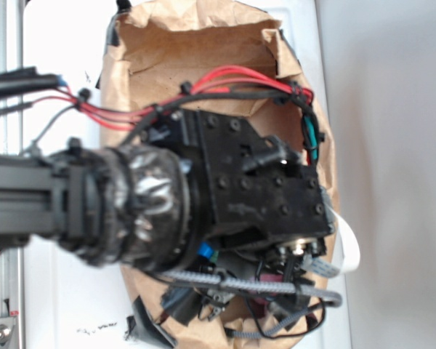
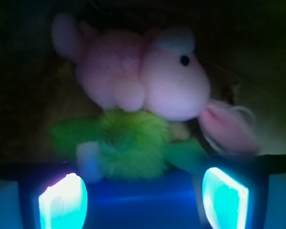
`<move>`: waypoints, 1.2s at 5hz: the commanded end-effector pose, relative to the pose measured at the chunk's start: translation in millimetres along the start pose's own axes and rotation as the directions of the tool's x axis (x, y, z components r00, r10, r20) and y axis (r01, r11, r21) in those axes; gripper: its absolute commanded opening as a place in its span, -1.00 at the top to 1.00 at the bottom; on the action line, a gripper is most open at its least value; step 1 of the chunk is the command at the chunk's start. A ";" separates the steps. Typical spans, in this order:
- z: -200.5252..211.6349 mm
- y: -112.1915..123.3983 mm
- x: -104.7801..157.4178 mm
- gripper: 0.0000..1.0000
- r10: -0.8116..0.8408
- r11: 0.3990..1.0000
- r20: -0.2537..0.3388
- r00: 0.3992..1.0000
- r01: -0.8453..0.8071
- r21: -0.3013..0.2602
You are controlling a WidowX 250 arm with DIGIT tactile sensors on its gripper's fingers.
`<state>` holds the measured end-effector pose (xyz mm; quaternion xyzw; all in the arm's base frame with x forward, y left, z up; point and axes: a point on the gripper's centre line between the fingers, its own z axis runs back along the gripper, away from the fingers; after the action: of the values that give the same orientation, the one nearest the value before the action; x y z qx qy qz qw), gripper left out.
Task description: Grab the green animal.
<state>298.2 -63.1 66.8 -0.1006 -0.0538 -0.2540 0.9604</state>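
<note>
Green animal (image 2: 128, 143) lies between pink bunny (image 2: 148, 78) and blue block (image 2: 143, 200), pincer (image 2: 143, 195) spread.

A white tabletop (image 1: 73, 305) fills the left side of the exterior view, brightly and evenly lit. Along its right edge runs a pale grey surface (image 1: 392, 145), plain and smooth; whether it is wall or floor cannot be told. A few small dark specks (image 1: 98, 329) lie near the tabletop's near edge. The wrist view's surroundings are dark and murky.
</note>
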 end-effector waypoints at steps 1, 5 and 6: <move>9.8 -32.1 11.4 -1.00 0.142 0.985 0.171 0.975 -0.156 0.074; -16.9 1.2 28.4 -1.00 -0.143 0.989 0.021 0.990 0.143 -0.033; -8.4 -3.0 17.8 -1.00 -0.131 0.991 0.007 0.991 0.132 -0.036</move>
<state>312.9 -70.6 43.8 -0.1226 -0.0354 -0.3103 0.9420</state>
